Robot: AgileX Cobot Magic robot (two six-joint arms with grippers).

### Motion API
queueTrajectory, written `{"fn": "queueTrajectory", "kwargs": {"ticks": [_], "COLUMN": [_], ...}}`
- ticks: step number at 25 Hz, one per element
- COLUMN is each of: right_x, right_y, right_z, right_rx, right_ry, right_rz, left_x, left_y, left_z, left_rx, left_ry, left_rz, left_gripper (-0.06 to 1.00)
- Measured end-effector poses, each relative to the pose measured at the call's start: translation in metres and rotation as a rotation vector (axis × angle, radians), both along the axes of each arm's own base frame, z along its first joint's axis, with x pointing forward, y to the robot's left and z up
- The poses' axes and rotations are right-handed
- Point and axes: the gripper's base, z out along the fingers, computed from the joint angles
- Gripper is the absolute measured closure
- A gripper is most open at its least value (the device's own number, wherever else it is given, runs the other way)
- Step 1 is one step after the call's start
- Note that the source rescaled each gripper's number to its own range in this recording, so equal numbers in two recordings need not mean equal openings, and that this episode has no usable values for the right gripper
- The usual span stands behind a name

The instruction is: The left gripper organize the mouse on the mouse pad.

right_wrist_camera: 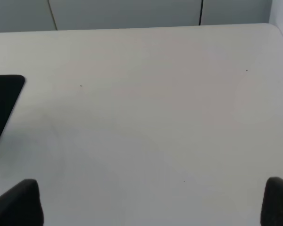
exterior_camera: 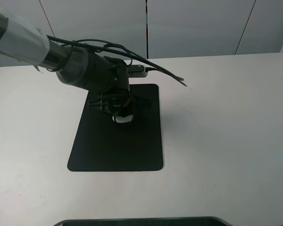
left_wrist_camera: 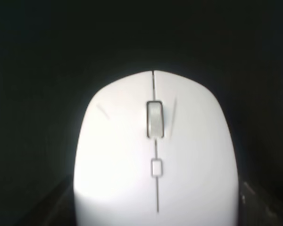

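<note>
Exterior high. The left gripper is reaching down over the far half of the mouse pad, its jaws drawn in narrow on the mouse. My reading is that the step in hand is placing or squaring the mouse on the pad. Doing it well means keeping even pressure on both flanks and bringing the base flat onto the pad. The mouse's length should line up with the pad's long side, and the gripper should release only after that, then rise straight up so the fingers are not dragging it askew. Only a small white patch of mouse is showing beneath the claw, directly under it and well inside the pad's edges. Whether it is resting or hanging just above, I cannot tell.

Left wrist. The mouse is filling the view, centred ahead of the camera, with its scroll wheel on the midline. Darkness is surrounding it and the fingers are showing dimly on either side.

Right wrist. The right gripper is hovering over the bare table with its fingertips spread wide, holding nothing. One corner of the mouse pad is showing at the edge.
</note>
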Motion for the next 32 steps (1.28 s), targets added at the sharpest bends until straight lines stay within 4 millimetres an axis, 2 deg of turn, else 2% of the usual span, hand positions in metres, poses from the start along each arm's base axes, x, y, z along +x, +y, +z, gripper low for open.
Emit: {"fn": "queueTrajectory", "kwargs": {"ticks": [13, 14, 15, 16, 17, 22, 32], "right_x": [0.0, 0.0, 0.0, 0.0, 0.0, 0.0, 0.0], "right_y": [0.0, 0.0, 0.0, 0.0, 0.0, 0.0, 0.0], "right_z": [0.0, 0.0, 0.0, 0.0, 0.0, 0.0, 0.0], "right_rx": [0.0, 0.0, 0.0, 0.0, 0.002, 0.002, 0.002], "right_ry": [0.0, 0.0, 0.0, 0.0, 0.0, 0.0, 0.0], "right_rz": [0.0, 0.0, 0.0, 0.0, -0.001, -0.001, -0.001], "left_x": [-0.0024, -0.0024, -0.0024, -0.0025, -0.0025, -0.0025, -0.0035], "left_y": [-0.0019, -0.0019, -0.0019, -0.002, -0.002, -0.002, -0.003], "left_z": [-0.0007, -0.0007, -0.0007, -0.0007, -0.0007, -0.0008, 0.0064], "left_rx": [-0.013, -0.013, -0.014, -0.015, -0.015, -0.015, -0.037], "left_ry": [0.009, 0.009, 0.009, 0.009, 0.009, 0.01, 0.015], "left_rz": [0.016, 0.017, 0.018, 0.019, 0.019, 0.02, 0.022], "left_gripper": [0.94, 0.76, 0.34, 0.14, 0.08, 0.02, 0.01]}}
